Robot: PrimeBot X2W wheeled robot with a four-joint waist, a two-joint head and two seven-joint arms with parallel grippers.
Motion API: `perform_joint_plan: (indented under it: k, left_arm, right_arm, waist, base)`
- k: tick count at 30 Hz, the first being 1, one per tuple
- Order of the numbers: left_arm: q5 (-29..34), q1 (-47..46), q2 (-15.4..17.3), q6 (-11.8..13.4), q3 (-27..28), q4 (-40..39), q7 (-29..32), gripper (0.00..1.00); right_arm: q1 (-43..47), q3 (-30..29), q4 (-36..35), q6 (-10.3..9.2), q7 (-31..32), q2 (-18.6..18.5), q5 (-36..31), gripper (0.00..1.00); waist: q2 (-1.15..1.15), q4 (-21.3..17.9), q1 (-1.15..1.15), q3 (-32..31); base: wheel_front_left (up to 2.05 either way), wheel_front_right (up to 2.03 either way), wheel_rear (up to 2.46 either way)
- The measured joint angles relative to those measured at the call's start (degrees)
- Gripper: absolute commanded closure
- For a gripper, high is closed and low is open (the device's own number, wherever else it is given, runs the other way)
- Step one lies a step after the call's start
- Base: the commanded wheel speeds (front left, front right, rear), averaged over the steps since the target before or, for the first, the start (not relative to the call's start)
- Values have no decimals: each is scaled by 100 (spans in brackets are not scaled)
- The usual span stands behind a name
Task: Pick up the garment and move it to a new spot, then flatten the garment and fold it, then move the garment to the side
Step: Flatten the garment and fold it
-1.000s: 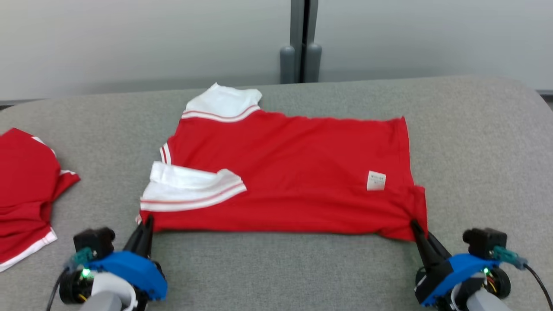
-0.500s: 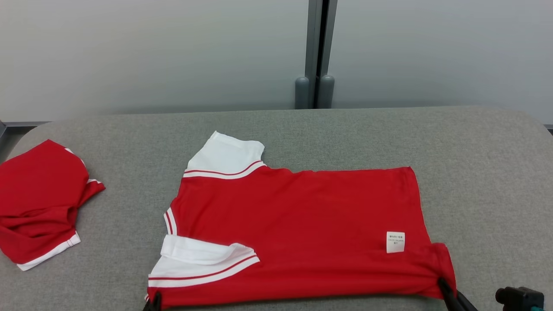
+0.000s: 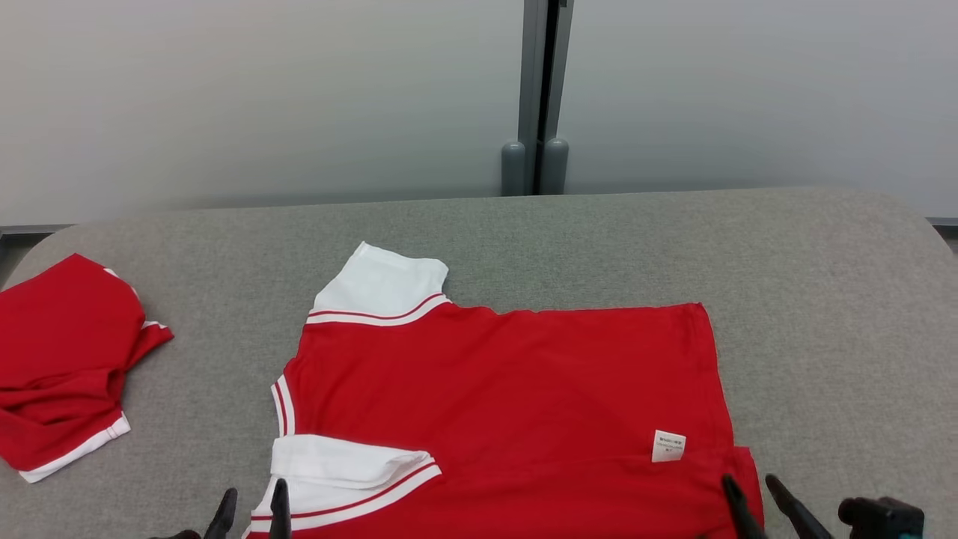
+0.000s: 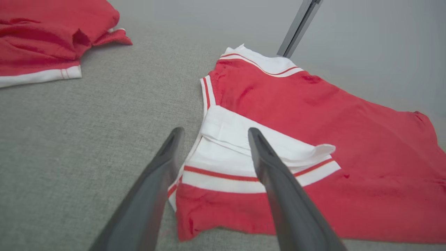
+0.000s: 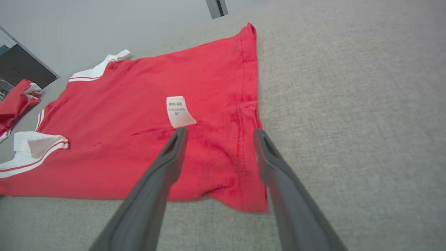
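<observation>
Grey felt covers the counter (image 3: 823, 299), with a pale wall and a dark post behind. Both sets of jaws were pinched on the near corners of the shirt (image 3: 509, 389) a second ago. Now the left jaws stand apart astride the near sleeve corner and the right jaws stand apart astride the near hem corner, holding nothing. The shirt lies released and spread on the counter, with its near edge at the bottom of the head view and its label (image 3: 668, 445) face up. It sits lower in that view because the camera has tilted and because the cloth was dragged nearer. I judge the drag and flatten to be finished and the fold to be next. The near sleeve (image 3: 344, 468) is turned in over the body, and the hem corner by the right jaws is slightly rucked. A second red shirt (image 3: 60, 359) lies crumpled well apart at the left
</observation>
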Motion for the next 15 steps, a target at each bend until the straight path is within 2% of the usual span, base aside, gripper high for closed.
perform_joint_plan:
  k: [4,11,15]
  left_arm:
    - [398,-148,-112,58,301,-243,-51,0]
    - [1366,-247,-432,-37,1260,-849,-56,0]
    - [1924,-243,-592,-53,1563,-1014,-56,0]
  right_arm:
    - [-307,21,-140,0,-320,52,-305,0]
    - [-739,-79,-259,0,-907,255,-657,0]
    - [-816,-248,-303,0,-1072,385,-988,0]
  waist:
    - [0,-53,0,-14]
    - [0,-44,0,6]
    - [0,0,0,15]
  base:
    - [0,0,0]
    - [0,0,0]
    - [0,0,0]
